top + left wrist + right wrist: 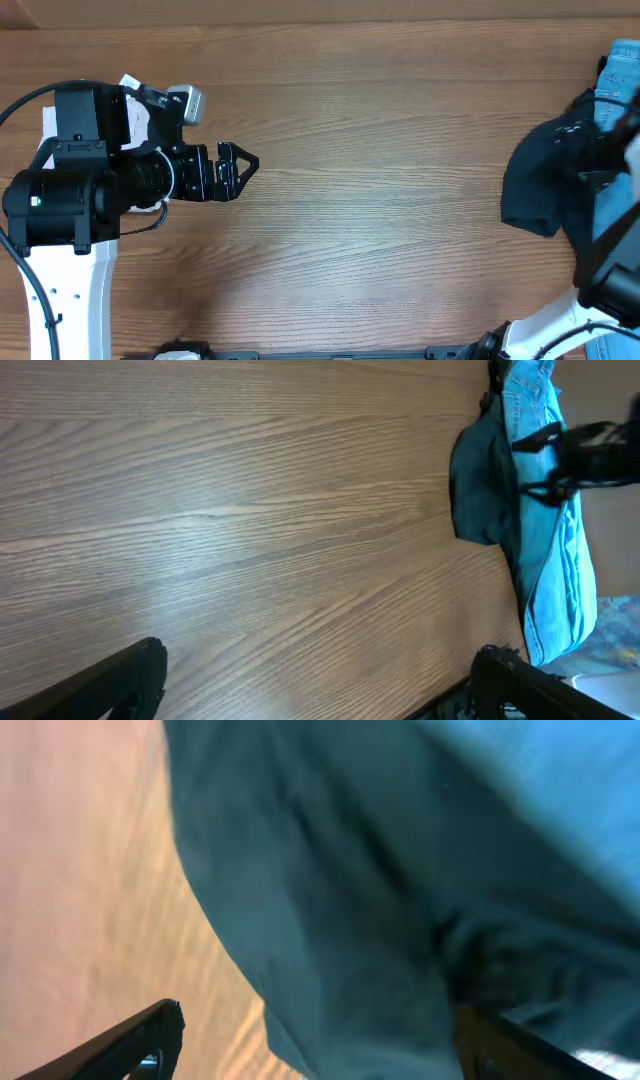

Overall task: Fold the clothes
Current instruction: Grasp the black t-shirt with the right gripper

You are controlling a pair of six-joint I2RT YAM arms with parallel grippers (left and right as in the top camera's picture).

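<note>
Overhead, the T-shirt [535, 185] is seen bunched at the tabletop [380, 200] edge; right gripper [320, 1030] and left gripper [248, 172] jaws are released. A grasp is judged needed next.

A broad brown wood-grain table [380, 150] stretches across, most of its top bare. Over at its far right edge lies a crumpled very dark navy-black soft T-shirt [545, 185], bunched up and touching a long pair of light blue denim jeans [618, 95] stretched along that edge

Overhead top-down; all 3 views share T-shirt [535, 185].
</note>
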